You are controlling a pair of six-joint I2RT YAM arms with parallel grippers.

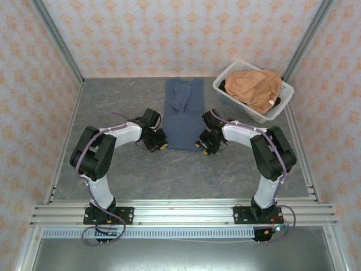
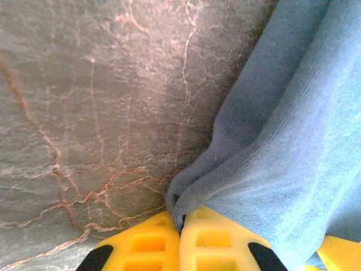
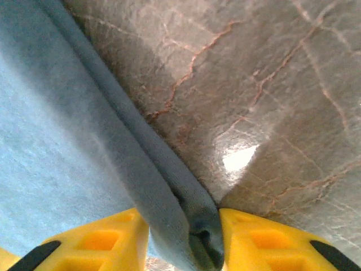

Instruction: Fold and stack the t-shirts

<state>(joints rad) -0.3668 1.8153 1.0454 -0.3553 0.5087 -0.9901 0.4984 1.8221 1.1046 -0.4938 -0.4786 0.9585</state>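
Since my left end effector (image 2: 179,220) pinches a near corner of the slate-blue shirt (image 1: 183,113) and my right end effector is closing on the other, I aim to lift both evenly, hem taut.

Two t-shirts: one slate-blue t-shirt (image 1: 182,113) at centre, one orange-tan t-shirt (image 1: 256,86) far right. One white basket (image 1: 252,116). Two arms, left arm (image 1: 104,148) and right arm (image 1: 262,145); two grippers, left gripper (image 1: 162,146) and right gripper (image 1: 198,145). One table (image 1: 113,101).
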